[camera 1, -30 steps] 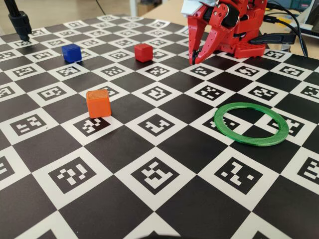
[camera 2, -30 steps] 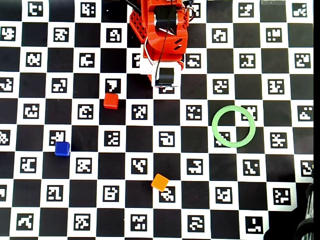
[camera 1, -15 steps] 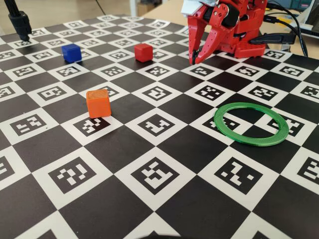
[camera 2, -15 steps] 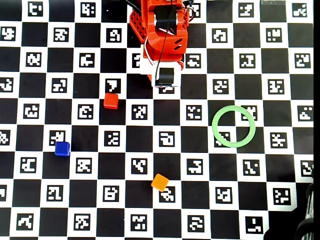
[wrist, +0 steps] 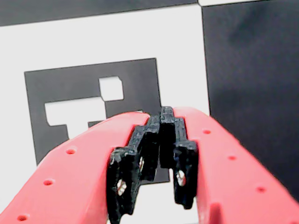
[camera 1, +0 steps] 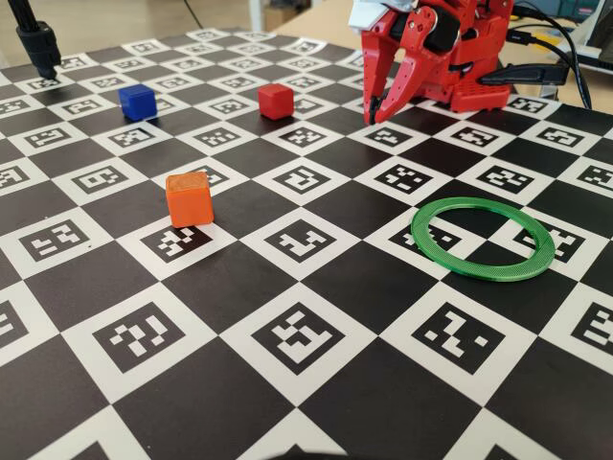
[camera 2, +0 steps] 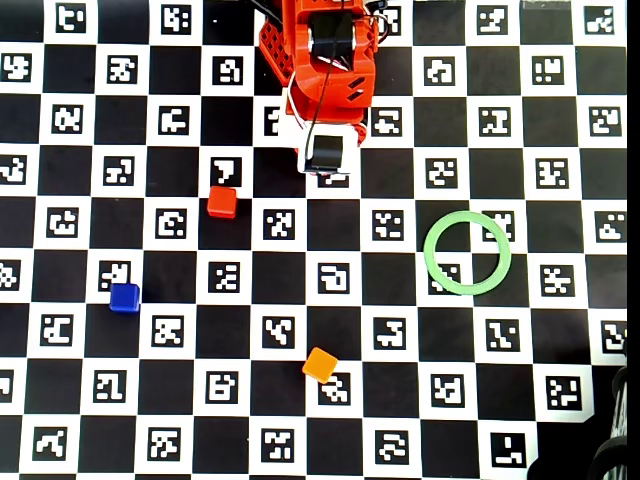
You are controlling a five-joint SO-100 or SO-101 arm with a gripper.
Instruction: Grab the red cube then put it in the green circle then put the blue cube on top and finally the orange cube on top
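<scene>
Red cube (camera 1: 276, 101): on the board, upper left of centre in the overhead view (camera 2: 222, 202), near the arm's base, just left of and below the gripper. Untouched; first item due, so its nearness to the arm favours a short reach.

Green ring (camera 1: 483, 238): flat on the board, right of centre in the overhead view (camera 2: 467, 252), hollow centre empty. Well apart from all three cubes; the squares around it are bare.

Blue cube (camera 2: 125, 297): left side, apart from the red one. Second in the stack.

Orange cube (camera 2: 320, 364): lower centre, alone, duller face up in the fixed view (camera 1: 189, 198). Last in the stack.

Gripper (camera 1: 372, 117): tips pointing down just above the board beside the base; in the wrist view (wrist: 161, 140) the jaws are closed together, nothing between them. Judged at rest, task not begun.

Room: the path from the red cube to the ring crosses open squares, with no cube in between. A black stand (camera 1: 36, 40) occupies the far left corner, clear of the work. Board edges lie far from every item.
</scene>
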